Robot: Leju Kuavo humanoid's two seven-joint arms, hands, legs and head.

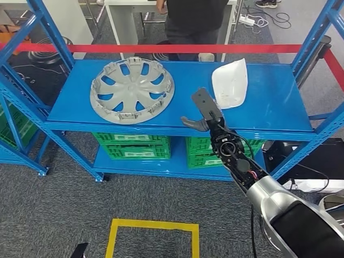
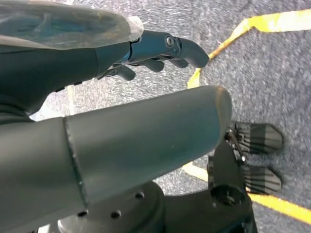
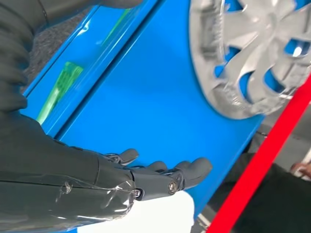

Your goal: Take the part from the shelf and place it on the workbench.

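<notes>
Right hand (image 1: 206, 114) spread, empty, beside white part (image 1: 230, 83) on shelf (image 1: 280, 107), green crates (image 1: 131, 145) below, contents unclear

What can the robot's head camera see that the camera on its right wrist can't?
Only the head view shows the whole white part lying on the shelf, the green crates underneath, the yellow floor marking and a person behind the red tape. Only the right wrist view gives a close look at the right hand with its fingers stretched out over the blue surface, just beside the white part's edge. Both show the silver wheel cover, the blue shelf, the red tape and the right hand.
</notes>
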